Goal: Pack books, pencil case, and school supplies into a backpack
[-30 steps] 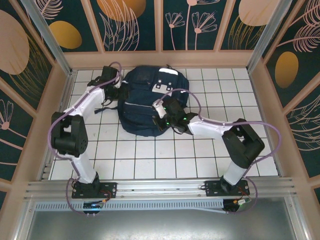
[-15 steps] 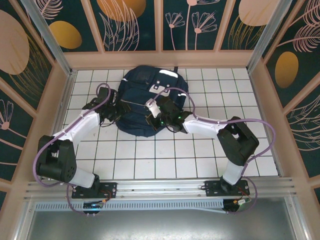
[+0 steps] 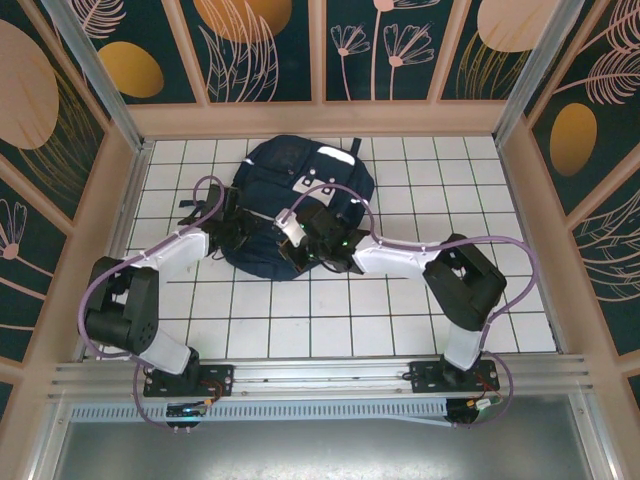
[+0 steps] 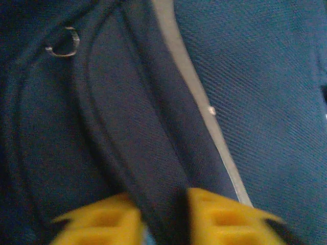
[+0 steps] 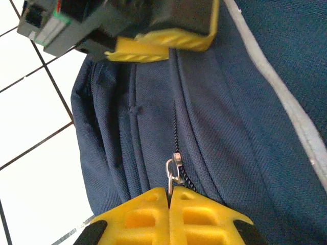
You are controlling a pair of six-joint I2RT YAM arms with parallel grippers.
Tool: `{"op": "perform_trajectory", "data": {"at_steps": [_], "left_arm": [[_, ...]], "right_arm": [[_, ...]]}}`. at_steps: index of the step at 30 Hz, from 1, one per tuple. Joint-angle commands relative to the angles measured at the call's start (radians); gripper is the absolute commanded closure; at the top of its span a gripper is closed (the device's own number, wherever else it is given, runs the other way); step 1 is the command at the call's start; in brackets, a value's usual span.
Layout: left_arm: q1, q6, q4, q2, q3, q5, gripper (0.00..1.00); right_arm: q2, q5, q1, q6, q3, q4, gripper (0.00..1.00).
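backpack [image 3: 300, 185] of navy-blue fabric, large, with pale reflective stripes and white patches, lies on the white tiled table [image 3: 470, 200] at the far middle, between the two arms. left gripper [image 4: 162, 201] is at the bag's left side. its yellow fingers [image 4: 102, 219] are pinched on a raised ridge of the navy fabric, which fills the narrow gap between them, just beside a pale stripe [image 4: 204, 107]. a small metal ring [image 4: 64, 43] sits on the fabric farther up in the left wrist view. right gripper [image 5: 169, 193] is at the bag's near front, its yellow jaws pressed together on a small metal zipper pull [image 5: 173, 171] at the end of a dark zipper line. one yellow finger of the left gripper crosses the top of the right wrist view, near the same seam.
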Motion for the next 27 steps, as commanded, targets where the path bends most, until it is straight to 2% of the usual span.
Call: {"op": "perform_trajectory", "data": {"at_steps": [1, 4, 7, 12, 15, 18, 21, 23, 24, 25, 26, 27], "left_arm": [[0.025, 0.065, 0.048, -0.012, 0.002, -0.055, 1.00], [0.040, 0.230, 0.066, -0.065, -0.001, -0.035, 1.00], [0.040, 0.414, 0.012, -0.087, 0.016, -0.024, 1.00], [0.047, 0.624, 0.008, -0.066, -0.010, 0.074, 1.00], [0.047, 0.728, -0.021, -0.028, 0.010, 0.165, 1.00], [0.046, 0.824, -0.063, -0.001, 0.028, 0.178, 1.00], [0.046, 0.876, -0.096, 0.006, 0.048, 0.161, 1.00], [0.047, 0.908, -0.101, -0.001, 0.065, 0.226, 1.00], [0.046, 0.914, -0.104, -0.010, 0.078, 0.259, 1.00], [0.047, 0.914, -0.101, -0.021, 0.078, 0.278, 0.95], [0.046, 0.912, -0.090, -0.044, 0.079, 0.294, 0.79], [0.046, 0.900, -0.074, -0.076, 0.106, 0.296, 0.63]], "right_arm": [[-0.026, 0.035, 0.034, -0.048, 0.011, -0.003, 1.00], [-0.089, 0.126, 0.012, -0.075, -0.090, -0.008, 1.00], [-0.151, 0.196, -0.044, -0.055, -0.186, -0.005, 1.00], [-0.245, 0.117, -0.223, -0.003, -0.275, 0.013, 1.00], [-0.223, 0.129, -0.305, 0.000, -0.278, 0.045, 1.00], [-0.153, 0.121, -0.356, -0.009, -0.231, 0.054, 1.00], [-0.109, 0.053, -0.369, -0.027, -0.180, 0.038, 0.96], [-0.131, 0.038, -0.370, -0.019, -0.191, 0.059, 0.93], [-0.154, 0.049, -0.369, -0.009, -0.207, 0.079, 0.90], [-0.176, 0.049, -0.396, -0.003, -0.219, 0.087, 0.84], [-0.209, 0.048, -0.411, 0.002, -0.238, 0.103, 0.75], [-0.245, 0.052, -0.425, 0.013, -0.264, 0.129, 0.53]]}}
